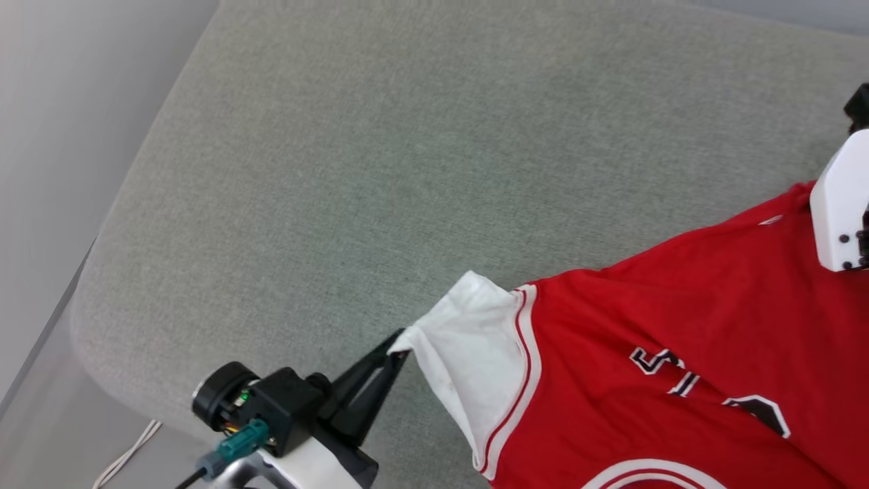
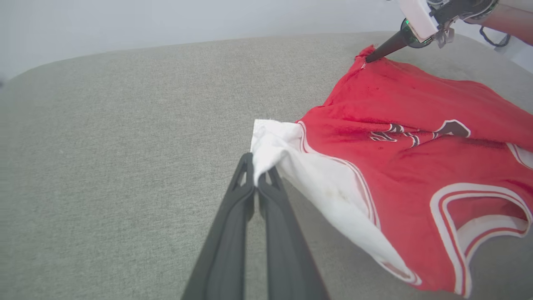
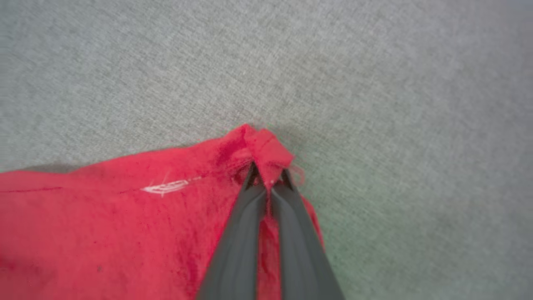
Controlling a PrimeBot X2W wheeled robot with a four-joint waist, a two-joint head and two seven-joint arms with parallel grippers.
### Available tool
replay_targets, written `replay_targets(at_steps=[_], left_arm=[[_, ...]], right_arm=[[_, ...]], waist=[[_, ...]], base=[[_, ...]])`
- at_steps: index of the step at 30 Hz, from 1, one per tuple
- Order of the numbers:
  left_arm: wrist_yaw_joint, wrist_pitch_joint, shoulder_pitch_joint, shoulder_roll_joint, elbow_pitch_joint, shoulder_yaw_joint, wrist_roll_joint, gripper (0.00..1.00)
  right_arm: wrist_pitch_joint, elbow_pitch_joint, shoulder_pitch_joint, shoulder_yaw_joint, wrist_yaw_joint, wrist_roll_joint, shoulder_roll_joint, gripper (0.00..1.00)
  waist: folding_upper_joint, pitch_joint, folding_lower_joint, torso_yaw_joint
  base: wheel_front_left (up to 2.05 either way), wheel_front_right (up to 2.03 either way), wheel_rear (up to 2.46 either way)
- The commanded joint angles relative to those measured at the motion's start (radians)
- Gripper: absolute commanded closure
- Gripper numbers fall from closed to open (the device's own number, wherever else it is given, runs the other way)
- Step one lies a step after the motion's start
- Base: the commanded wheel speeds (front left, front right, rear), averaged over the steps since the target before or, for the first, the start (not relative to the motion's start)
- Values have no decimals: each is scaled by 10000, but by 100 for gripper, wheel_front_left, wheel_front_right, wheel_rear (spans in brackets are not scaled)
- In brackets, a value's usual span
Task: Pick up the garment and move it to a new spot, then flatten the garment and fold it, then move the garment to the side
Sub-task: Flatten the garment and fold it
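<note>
Head view: the red jersey T-shirt lies print-side up on the grey cushion, toward its right side. The left gripper has its jaws clamped on the tip of the white sleeve. The right gripper pinches a red corner of the cloth, jaws together on it. With both holds set, this looks like the start of the pick-up-and-move step. The next move likely calls for both arms to rise together, keeping the fabric taut between them without pulling it free. Count: one red jersey T-shirt, two grippers, one cushion.
</note>
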Motion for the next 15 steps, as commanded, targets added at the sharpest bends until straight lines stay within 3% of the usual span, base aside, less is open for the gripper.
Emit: replay_targets(at_steps=[1,15], left_arm=[[82,-17,-99,103,-54,108,21,100],[681,481,-415,1896,-1123,1726,-1,100]], right_arm=[[-186,140,34,81,-11,164,99,100],[-2157,-1131,-544,600,-9,2062,36,100]], waist=[[0,-391,-1,-331],[0,-2558,-1,-2403]], base=[[0,0,0],[0,0,0]])
